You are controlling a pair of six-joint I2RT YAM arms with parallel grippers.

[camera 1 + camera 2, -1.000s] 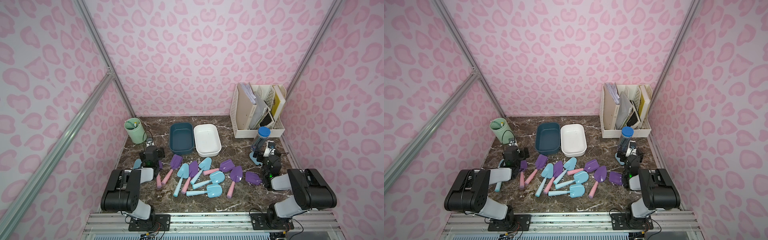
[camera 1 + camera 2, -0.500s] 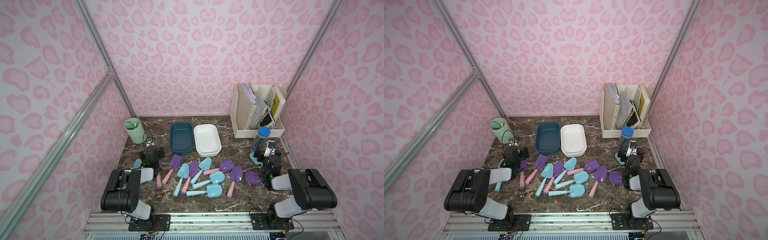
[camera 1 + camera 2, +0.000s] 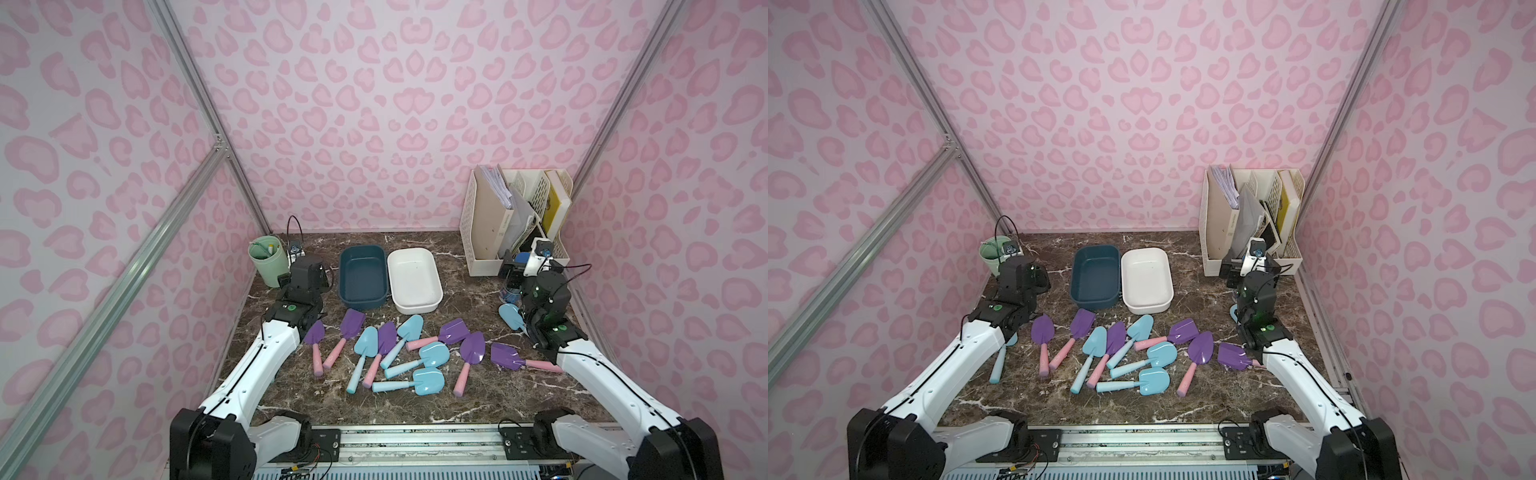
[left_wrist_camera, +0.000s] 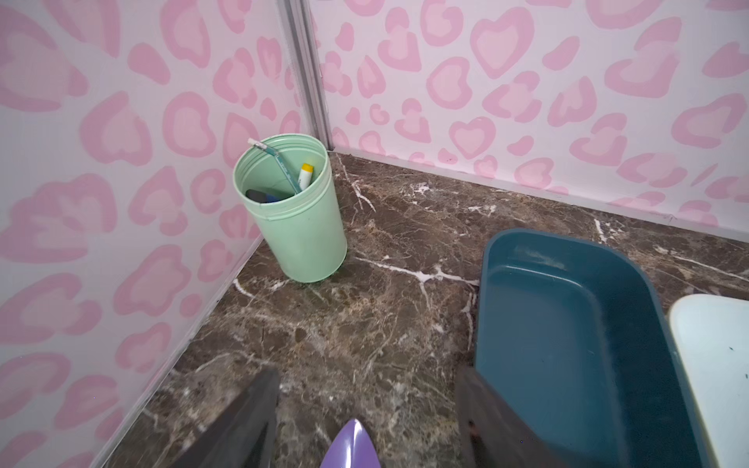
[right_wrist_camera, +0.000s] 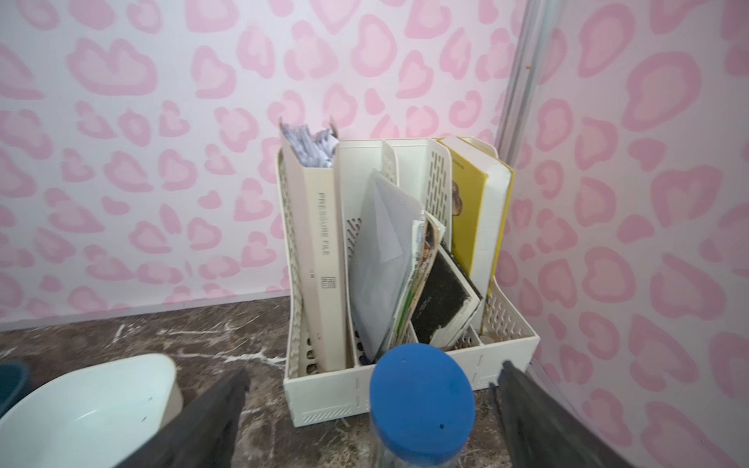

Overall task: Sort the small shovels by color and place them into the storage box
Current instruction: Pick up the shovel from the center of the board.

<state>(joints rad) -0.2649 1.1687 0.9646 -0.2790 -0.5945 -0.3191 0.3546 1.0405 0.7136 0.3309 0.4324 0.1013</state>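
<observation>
**Location of parts.** All the small shovels [image 3: 386, 338] lie flat on the worktop [image 3: 511, 395], in a loose row in front of the dark blue storage box [image 3: 363, 302] and the white storage box [image 3: 417, 308]. Both boxes are empty, so no sorting is done yet. In the middle of the row, several handles cross or lie against each other. One light blue shovel [image 3: 510, 316] lies apart from the row, beside the right arm. A second light blue shovel [image 3: 998, 365] lies partly under the left arm.

**Tool state.** The left tool [image 4: 364, 377] is raised well clear of the worktop with its jaws apart. The tip of a purple blade [image 4: 352, 443] shows between the jaws but lies on the worktop well below them and touches neither, so nothing is held. This is probably the purple shovel [image 3: 314, 332] nearest the left arm. The right tool [image 5: 373, 370] has its jaws wide apart and is empty. It faces a blue-lidded jar [image 5: 421, 389] and the file rack [image 5: 405, 251].

**Handling.** The shovels look like thin moulded plastic, so expect light, stiff, smooth parts. The blade is wide, flat and tapered and offers a poor hold. Take hold across the handle, close to the blade, so that the part hangs level. Where handles cross, lift the uppermost part first, because a light neighbour shifts easily.
</observation>
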